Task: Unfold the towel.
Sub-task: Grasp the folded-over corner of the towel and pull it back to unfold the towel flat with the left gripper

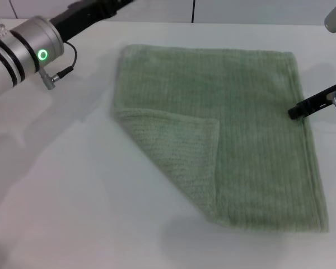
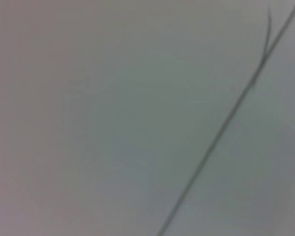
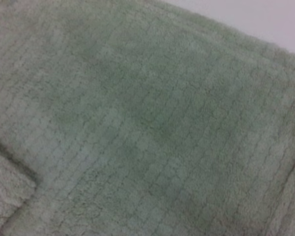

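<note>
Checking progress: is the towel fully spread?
Not fully: the towel lies flat, but its near-left corner is folded over onto it.

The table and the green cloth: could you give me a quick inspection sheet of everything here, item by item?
Surface: white table, plain.
Job's things: towel lies flat, but its near-left corner is folded over on top, so it is not fully unfolded.
Clutter: nothing seen.
Grippers: left arm is raised at the far left, its gripper out of view; the right gripper has a dark tip at the towel's right edge, fingers unclear.
Cables: a thin black cable loops off the left arm's wrist.
Surroundings: pale wall behind the table; nothing else seen.
</note>
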